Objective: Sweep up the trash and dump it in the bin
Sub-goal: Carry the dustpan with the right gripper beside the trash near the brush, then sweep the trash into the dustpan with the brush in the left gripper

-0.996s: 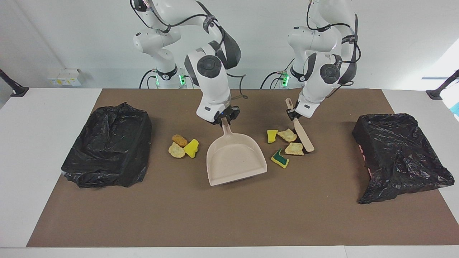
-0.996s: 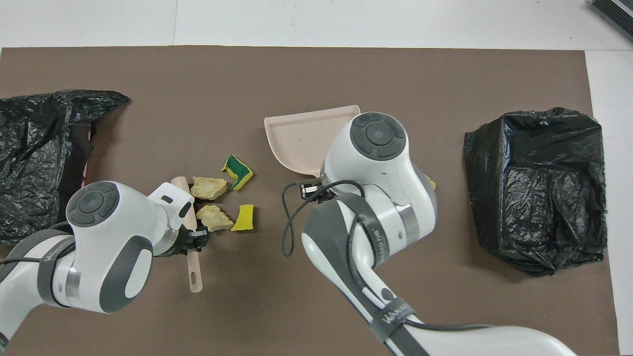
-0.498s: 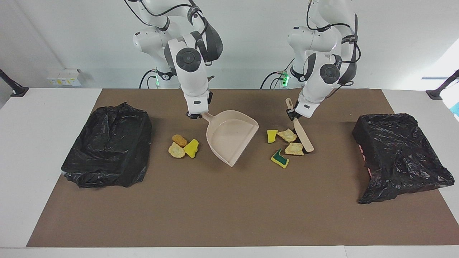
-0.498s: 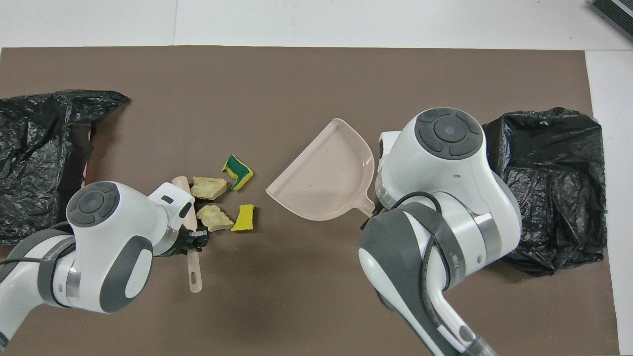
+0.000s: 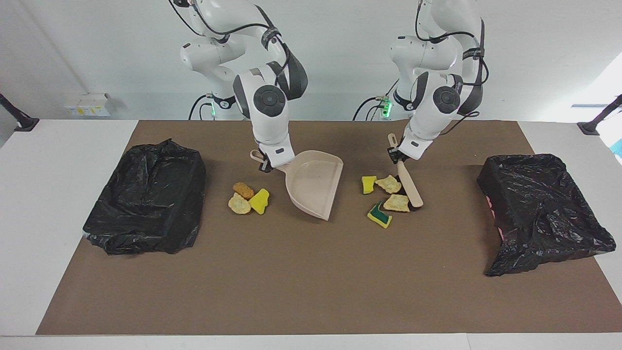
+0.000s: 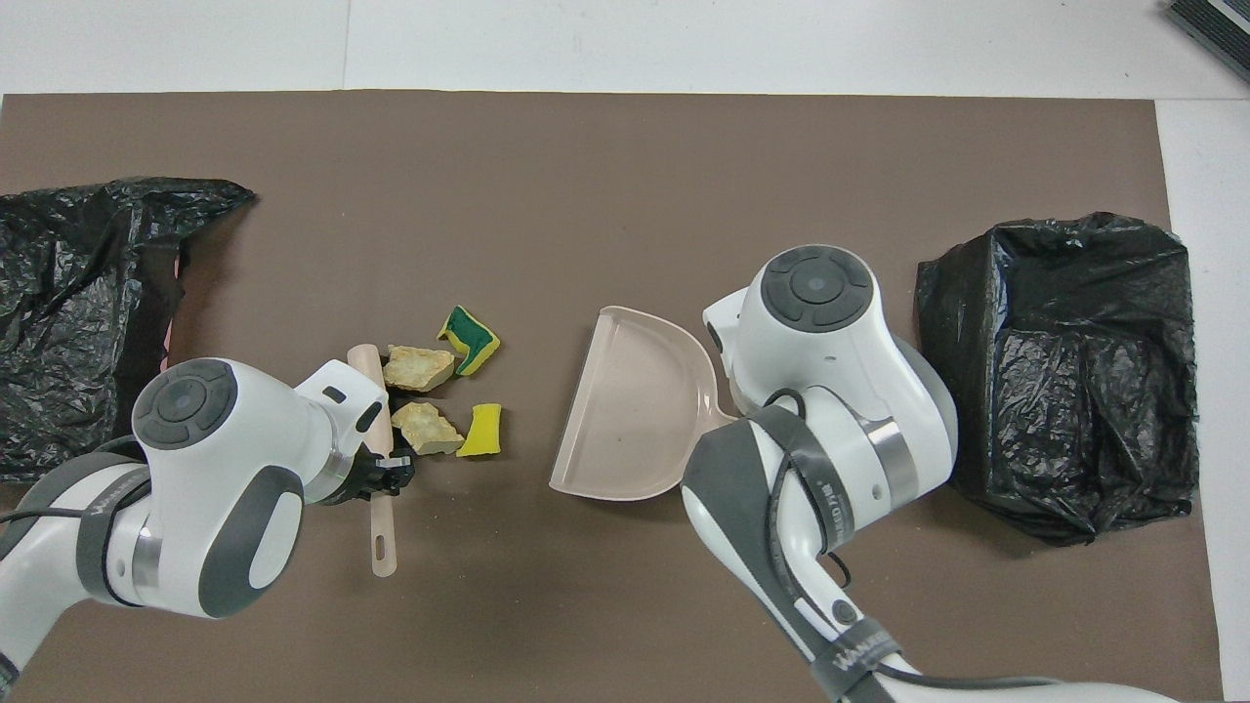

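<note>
My right gripper (image 5: 266, 164) is shut on the handle of the beige dustpan (image 5: 313, 183), which is tilted with its open mouth turned toward the left arm's end of the table. My left gripper (image 5: 394, 155) is shut on the beige brush (image 5: 410, 187). The brush head rests beside several trash scraps: a yellow one (image 5: 368, 184), two tan ones (image 5: 388, 183) and a yellow-green one (image 5: 379, 214). Three more scraps (image 5: 249, 198) lie beside the pan toward the right arm's end. In the overhead view the dustpan (image 6: 625, 410) faces the scraps (image 6: 425, 430) and the brush (image 6: 381, 527).
A bin lined with a black bag (image 5: 146, 199) stands at the right arm's end of the brown mat (image 5: 311, 282). A second black-bagged bin (image 5: 539, 209) stands at the left arm's end. The right arm covers the three-scrap group in the overhead view.
The right arm has swung the dustpan round, so its mouth now faces the scraps by the brush. The brush has nudged a tan scrap slightly toward the pan.
</note>
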